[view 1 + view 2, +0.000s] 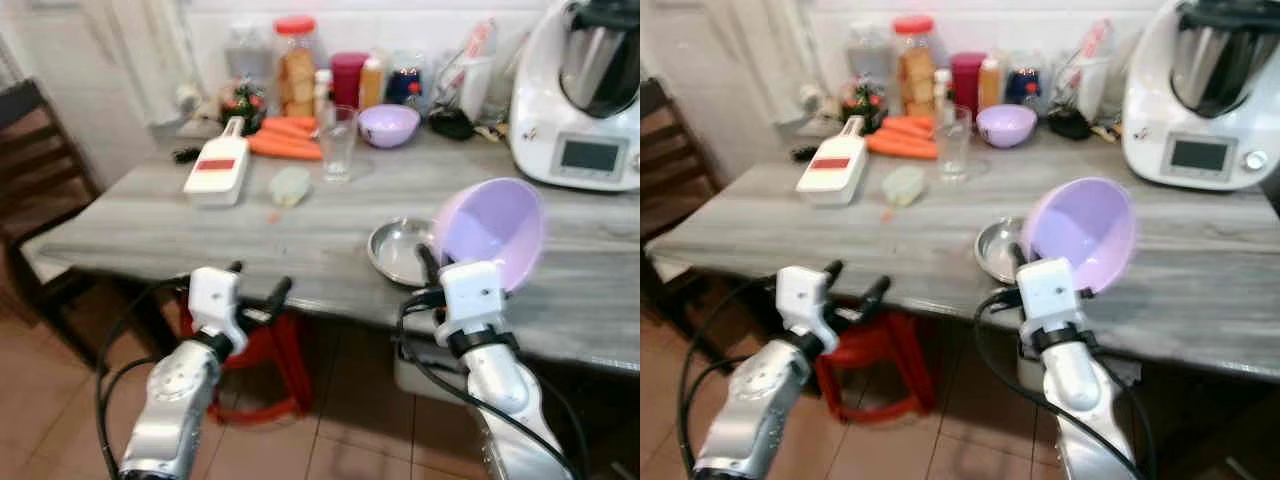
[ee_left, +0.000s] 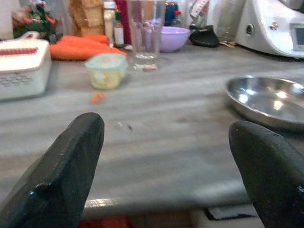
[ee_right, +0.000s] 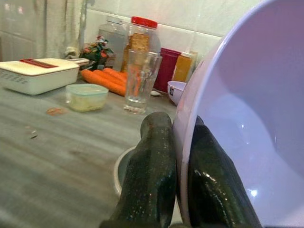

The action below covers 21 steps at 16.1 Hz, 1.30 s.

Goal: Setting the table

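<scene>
Two grippers up at near edge of grey table [image 1: 300,235]. Head views: right gripper [image 1: 432,268] clamps rim of lilac bowl [image 1: 492,232], bowl tipped on its side, mouth facing camera, held over table edge just beside steel dish [image 1: 397,251]. Left gripper [image 1: 257,283] empty, fingers spread, hovering at table edge above red stool [image 1: 262,352]. Back of table: 2nd small lilac bowl [image 1: 389,124], drinking glass [image 1: 338,143], carrots [image 1: 285,140], white slicer w/ red panel [image 1: 217,166], small lidded tub [image 1: 291,185], red-lid jar [image 1: 295,67], white kitchen machine [image 1: 582,95] far right. Dark chair [image 1: 40,170] at robot's left.

L wrist view: both black fingers [image 2: 61,175] wide apart, nothing btwn them, just bare tabletop. Steel dish seen empty, shiny inside; orange scrap [image 2: 98,98] on table near tub, made out from head cam too.

R wrist view: two fingers [image 3: 150,175] pinched tight, one each side of bowl wall, one inside, one outside. Bowl interior clean, empty. Steel dish edge peeks behind fingers. Glass reads empty; carrots lie behind it
</scene>
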Tool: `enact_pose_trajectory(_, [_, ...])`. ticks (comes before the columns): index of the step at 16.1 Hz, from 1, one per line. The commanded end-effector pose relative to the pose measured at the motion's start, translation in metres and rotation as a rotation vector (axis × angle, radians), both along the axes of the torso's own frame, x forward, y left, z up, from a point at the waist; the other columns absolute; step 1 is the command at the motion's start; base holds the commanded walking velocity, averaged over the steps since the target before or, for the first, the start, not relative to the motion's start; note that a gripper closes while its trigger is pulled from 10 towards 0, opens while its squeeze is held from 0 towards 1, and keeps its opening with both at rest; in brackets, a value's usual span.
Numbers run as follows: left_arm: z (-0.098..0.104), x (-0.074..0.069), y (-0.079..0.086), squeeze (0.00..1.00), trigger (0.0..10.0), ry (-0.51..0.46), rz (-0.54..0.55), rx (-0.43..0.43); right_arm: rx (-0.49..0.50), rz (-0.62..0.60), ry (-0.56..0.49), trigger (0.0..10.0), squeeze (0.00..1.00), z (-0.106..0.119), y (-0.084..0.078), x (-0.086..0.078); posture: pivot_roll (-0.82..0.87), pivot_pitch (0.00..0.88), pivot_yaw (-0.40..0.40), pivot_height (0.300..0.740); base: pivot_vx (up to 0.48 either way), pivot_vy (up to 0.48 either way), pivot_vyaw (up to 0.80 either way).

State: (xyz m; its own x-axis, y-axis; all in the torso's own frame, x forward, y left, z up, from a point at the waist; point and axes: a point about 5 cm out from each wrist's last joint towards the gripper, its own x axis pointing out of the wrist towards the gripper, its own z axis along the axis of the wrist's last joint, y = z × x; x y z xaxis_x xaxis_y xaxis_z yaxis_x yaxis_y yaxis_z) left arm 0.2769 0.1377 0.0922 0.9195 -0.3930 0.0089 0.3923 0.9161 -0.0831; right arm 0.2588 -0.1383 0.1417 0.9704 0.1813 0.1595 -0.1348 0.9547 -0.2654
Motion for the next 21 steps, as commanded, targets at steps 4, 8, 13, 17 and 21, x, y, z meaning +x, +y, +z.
enact_pose_trajectory(4, [0.003, 0.001, -0.005, 0.0, 10.0, -0.011, -0.013, 0.0, -0.013, 0.024, -0.033, 10.0, 0.0, 0.009, 0.002, 0.005, -0.05, 0.0, 0.067, 0.74, 0.371, 0.0, 0.0])
enact_pose_trajectory(8, [0.004, -0.003, -0.003, 0.0, 10.0, -0.023, -0.014, 0.0, -0.033, 0.098, -0.04, 10.0, 0.0, 0.01, 0.015, 0.007, -0.04, 0.0, 0.06, 0.74, 0.088, 0.0, 0.0])
enact_pose_trajectory(13, [-0.001, -0.02, 0.01, 0.0, 10.0, -0.015, -0.077, 0.043, -0.037, 0.173, -0.01, 10.0, 0.0, 0.008, 0.022, 0.008, -0.03, 0.0, 0.055, 0.74, 0.0, 0.0, 0.0])
enact_pose_trajectory(17, [-0.006, -0.031, 0.014, 0.0, 10.0, 0.005, -0.16, 0.063, -0.086, 0.331, 0.037, 10.0, 0.0, 0.009, 0.035, 0.017, -0.03, 0.0, 0.05, 0.74, 0.0, 0.0, 0.0])
enact_pose_trajectory(21, [-0.007, -0.033, 0.012, 0.0, 10.0, 0.011, -0.201, 0.059, -0.158, 0.476, 0.186, 10.0, 0.0, -0.008, 0.051, 0.04, -0.02, 0.0, 0.046, 0.74, 0.0, 0.0, 0.0])
